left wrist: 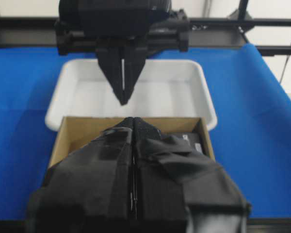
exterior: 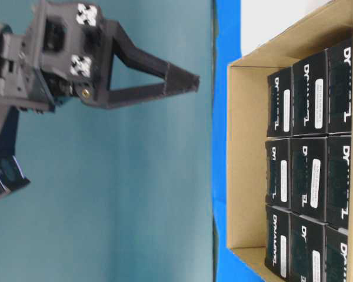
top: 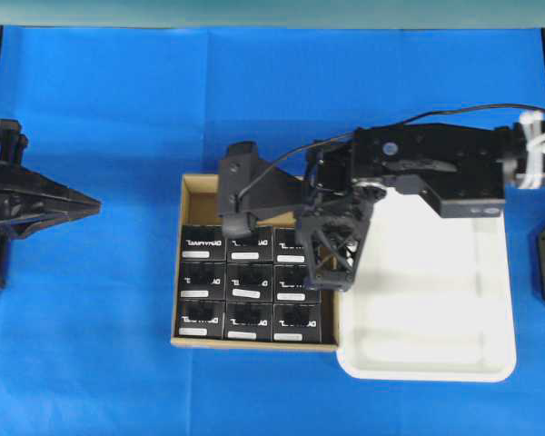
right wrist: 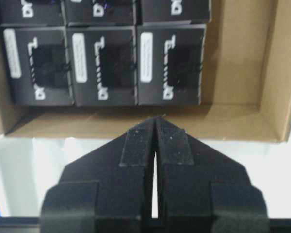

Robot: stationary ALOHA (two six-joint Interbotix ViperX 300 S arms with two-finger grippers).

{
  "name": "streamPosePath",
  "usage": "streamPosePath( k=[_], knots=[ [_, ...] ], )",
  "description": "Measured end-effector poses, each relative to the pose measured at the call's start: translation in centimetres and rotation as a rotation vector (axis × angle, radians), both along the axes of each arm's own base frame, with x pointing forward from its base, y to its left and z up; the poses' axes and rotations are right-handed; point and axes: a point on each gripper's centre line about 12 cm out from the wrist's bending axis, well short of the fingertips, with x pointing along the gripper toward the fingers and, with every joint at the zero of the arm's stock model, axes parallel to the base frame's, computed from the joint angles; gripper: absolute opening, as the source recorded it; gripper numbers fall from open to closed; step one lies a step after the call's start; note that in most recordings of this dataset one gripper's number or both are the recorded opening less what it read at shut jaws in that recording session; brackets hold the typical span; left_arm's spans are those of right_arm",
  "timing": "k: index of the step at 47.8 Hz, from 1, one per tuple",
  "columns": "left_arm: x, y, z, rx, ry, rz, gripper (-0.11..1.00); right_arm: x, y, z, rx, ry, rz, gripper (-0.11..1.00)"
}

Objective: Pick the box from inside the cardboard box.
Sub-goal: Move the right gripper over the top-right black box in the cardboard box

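The cardboard box (top: 203, 196) lies mid-table with several black boxes (top: 250, 282) packed inside in rows, white labels up. A bare strip of its floor (right wrist: 242, 73) shows along the far side. My right gripper (top: 334, 268) hangs shut and empty over the carton's wall next to the tray. In the right wrist view its tips (right wrist: 156, 122) sit just short of the nearest row of boxes (right wrist: 104, 65). My left gripper (top: 96, 205) is shut with nothing in it, well to the left of the carton. From the left wrist its tips (left wrist: 132, 122) point at the cardboard box (left wrist: 77, 131).
A white plastic tray (top: 436, 363) lies against the carton's right side, under the right arm. Blue cloth (top: 91, 345) covers the table. The right arm's wrist camera (top: 241, 195) overhangs the carton's bare strip. Arm bases stand at the far left and far right edges.
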Motion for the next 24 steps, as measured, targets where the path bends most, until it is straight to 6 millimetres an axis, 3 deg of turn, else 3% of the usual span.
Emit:
streamPosePath(
  k=[24],
  knots=[
    [-0.2,0.0,0.3,0.000,-0.014,0.000,-0.05,0.6,-0.4,-1.1,-0.003,0.011,0.005,0.13]
  ],
)
